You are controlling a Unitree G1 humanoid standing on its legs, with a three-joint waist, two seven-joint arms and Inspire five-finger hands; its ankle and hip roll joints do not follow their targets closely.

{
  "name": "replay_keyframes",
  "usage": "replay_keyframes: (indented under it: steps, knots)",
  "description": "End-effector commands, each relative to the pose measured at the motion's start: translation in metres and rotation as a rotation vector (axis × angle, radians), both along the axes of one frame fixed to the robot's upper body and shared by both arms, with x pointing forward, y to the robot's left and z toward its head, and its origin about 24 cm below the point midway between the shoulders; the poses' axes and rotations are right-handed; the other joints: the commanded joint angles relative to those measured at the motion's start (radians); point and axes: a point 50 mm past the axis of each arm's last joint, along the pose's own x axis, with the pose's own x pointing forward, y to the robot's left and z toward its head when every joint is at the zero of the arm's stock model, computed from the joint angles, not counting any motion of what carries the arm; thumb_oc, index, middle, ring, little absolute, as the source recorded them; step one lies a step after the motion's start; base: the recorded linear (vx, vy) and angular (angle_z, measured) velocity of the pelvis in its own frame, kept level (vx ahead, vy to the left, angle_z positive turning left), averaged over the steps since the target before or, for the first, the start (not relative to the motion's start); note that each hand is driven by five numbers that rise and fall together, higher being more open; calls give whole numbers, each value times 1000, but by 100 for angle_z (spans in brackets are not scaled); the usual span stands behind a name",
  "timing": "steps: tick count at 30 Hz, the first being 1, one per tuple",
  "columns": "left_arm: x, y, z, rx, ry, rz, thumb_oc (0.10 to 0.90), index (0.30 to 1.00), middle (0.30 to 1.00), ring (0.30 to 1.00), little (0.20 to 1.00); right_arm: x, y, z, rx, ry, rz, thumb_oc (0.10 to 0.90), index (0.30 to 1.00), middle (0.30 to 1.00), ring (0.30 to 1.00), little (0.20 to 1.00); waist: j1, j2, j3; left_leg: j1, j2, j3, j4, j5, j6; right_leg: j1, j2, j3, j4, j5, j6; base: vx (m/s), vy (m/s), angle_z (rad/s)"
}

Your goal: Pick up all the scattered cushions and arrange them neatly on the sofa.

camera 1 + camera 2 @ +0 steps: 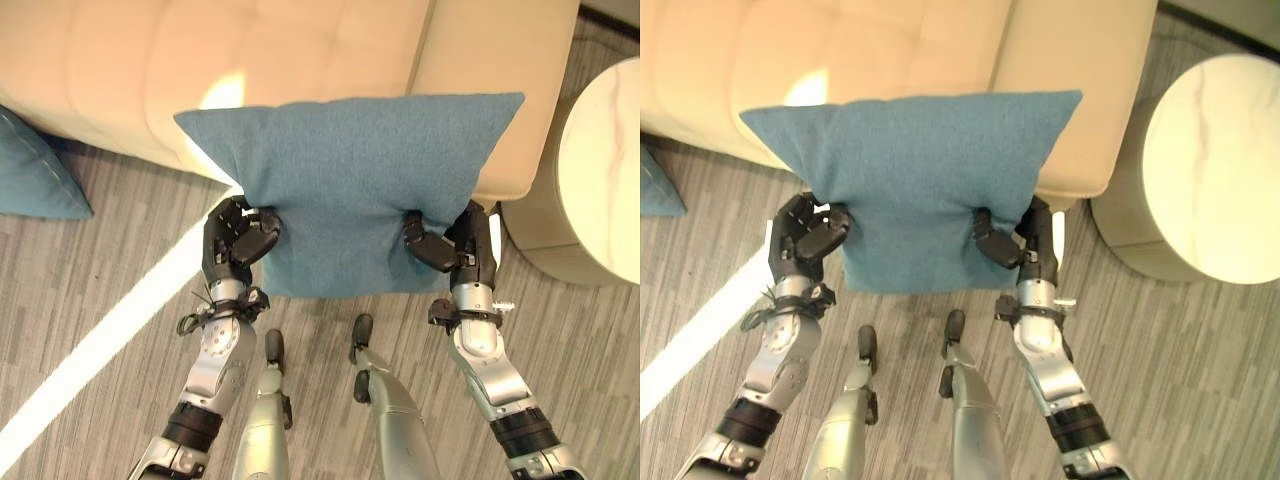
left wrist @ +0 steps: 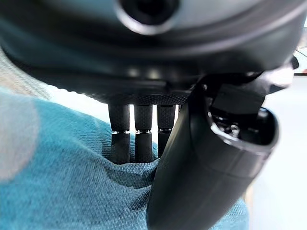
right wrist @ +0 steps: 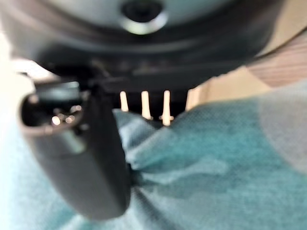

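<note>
Seen from the left eye view, a teal cushion (image 1: 350, 190) hangs spread between both arms in front of the beige sofa (image 1: 130, 70), its upper part overlapping the seat's front edge. The left robot hand (image 1: 238, 238) has its fingers curled around the cushion's left edge, and the right robot hand (image 1: 452, 243) pinches the right edge the same way. A second teal cushion (image 1: 35, 172) lies on the striped floor (image 1: 90, 290) at the far left, beside the sofa base. A round pale side table (image 1: 600, 170) stands to the right of the sofa.

Next, the right eye view shows the same hold, with the cushion's lower edge hanging free above the floor.

Up close in the left wrist view, dark fingers (image 2: 135, 139) and the thumb press into bunched teal fabric.

Likewise, in the right wrist view the thumb (image 3: 91, 158) clamps a fold of the cushion against the fingers behind it.
</note>
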Motion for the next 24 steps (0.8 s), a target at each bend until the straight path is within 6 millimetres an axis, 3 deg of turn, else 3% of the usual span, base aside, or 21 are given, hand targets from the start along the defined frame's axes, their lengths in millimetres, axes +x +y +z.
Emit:
replay_keyframes:
  steps: [1, 9, 14, 16, 17, 24]
  knots:
    - [-19, -18, 22, 32, -193, -152, 400, 300, 300, 300, 300, -22, 22, 46, 33, -304, 176, 400, 300, 300, 300, 300, -9, -8, -185, 85, -34, 1, -18, -49, -15, 209, 39, -4, -150, -71, 70, 150, -43, 11]
    - [-35, 0, -12, 71, -50, -115, 400, 300, 300, 300, 300, -35, -5, 20, -22, -176, 102, 400, 300, 300, 300, 300, -13, -27, -248, 192, -8, 44, 60, -83, -26, 408, 52, -26, -200, -111, 56, 91, -40, 25]
    - [-39, 2, -24, 42, 10, -131, 400, 300, 300, 300, 300, -39, -17, 12, -10, -128, 51, 400, 300, 300, 300, 300, -20, -27, -279, 244, -9, 119, 12, -68, -23, 476, 35, -82, -221, -111, 72, 55, 50, 25]
    - [-39, -4, -30, 1, 39, -156, 400, 300, 300, 300, 300, -39, -18, 13, 8, -131, 38, 400, 300, 300, 300, 300, -30, -29, -280, 212, -6, 183, 17, -40, -13, 486, 21, -105, -232, -106, 78, -1, 120, 56]
    - [-40, -2, -33, -4, 50, -157, 400, 300, 300, 300, 300, -39, -16, 12, 12, -125, 45, 400, 300, 300, 300, 300, -30, -26, -290, 224, -9, 196, -2, -53, -5, 481, 21, -104, -231, -97, 82, 70, 142, 60]
    - [-52, 1, -43, -11, 100, -185, 400, 300, 300, 300, 300, -36, -8, 6, 60, -97, 84, 400, 300, 300, 300, 300, 5, -44, -315, 279, -40, 177, -45, -88, 38, 499, -1, -65, -212, -95, 116, 87, 172, -4]
